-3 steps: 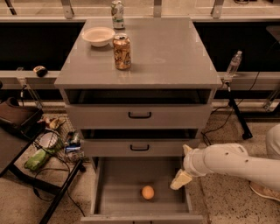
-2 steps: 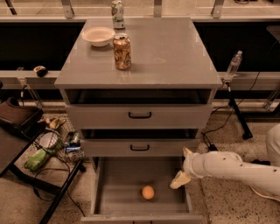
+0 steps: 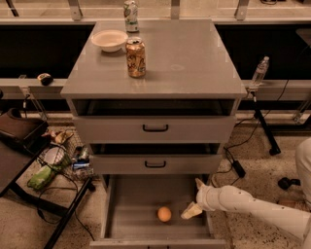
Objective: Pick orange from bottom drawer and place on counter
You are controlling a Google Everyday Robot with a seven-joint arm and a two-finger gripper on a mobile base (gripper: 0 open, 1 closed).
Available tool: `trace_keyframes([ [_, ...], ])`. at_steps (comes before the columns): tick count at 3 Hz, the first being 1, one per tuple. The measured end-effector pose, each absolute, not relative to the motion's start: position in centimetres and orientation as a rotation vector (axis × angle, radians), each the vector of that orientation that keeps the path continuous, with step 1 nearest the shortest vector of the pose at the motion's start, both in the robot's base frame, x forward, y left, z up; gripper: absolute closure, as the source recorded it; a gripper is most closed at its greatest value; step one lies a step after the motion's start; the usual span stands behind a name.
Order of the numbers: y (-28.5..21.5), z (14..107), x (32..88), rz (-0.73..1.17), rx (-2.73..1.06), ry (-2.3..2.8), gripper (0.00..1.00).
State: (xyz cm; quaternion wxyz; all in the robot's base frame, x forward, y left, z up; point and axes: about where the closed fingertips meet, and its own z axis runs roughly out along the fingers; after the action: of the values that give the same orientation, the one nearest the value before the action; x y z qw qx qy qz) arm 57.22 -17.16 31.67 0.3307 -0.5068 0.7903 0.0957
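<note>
**Camera view**

1. Cabinet: three grey drawers under the counter (image 3: 194, 53). The bottom drawer (image 3: 129, 206) is pulled fully out, with its flat floor exposed. The two upper drawers, each with a black handle, sit above it.

2. Task object: the orange (image 3: 164, 214) rests on the floor of the bottom drawer, slightly right of centre and toward the front edge. Its position matches that of one second ago.

3. End effector: the gripper (image 3: 195, 197) is inside the right-hand part of the bottom drawer, just beside the orange on its right side.
   - The two fingers are spread apart, with nothing between them.
   - The lower finger (image 3: 191, 211) points toward the orange; a narrow gap remains, so there is no contact.
   - The upper finger sits near the drawer's right wall, below the middle drawer front.

4. Change from earlier frames: the gripper has shifted lower and leftward, closer to the orange. The white arm (image 3: 252, 206) now enters from the lower right corner at a steeper slant than before.

5. Counter contents, unchanged:
   - gold-orange soda can (image 3: 136, 57), upright, left of centre;
   - white bowl (image 3: 110, 40), just behind and left of that can;
   - bottle (image 3: 130, 9), upright at the rear edge.
</note>
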Motion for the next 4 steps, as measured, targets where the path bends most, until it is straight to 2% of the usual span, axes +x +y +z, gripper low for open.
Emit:
trace_keyframes([
  [2,-15.9,29.5,57.0,0.284,-1.336,2.067,0.00],
  [4,-11.3,20.3,57.6,0.434,-1.322,2.035,0.00],
])
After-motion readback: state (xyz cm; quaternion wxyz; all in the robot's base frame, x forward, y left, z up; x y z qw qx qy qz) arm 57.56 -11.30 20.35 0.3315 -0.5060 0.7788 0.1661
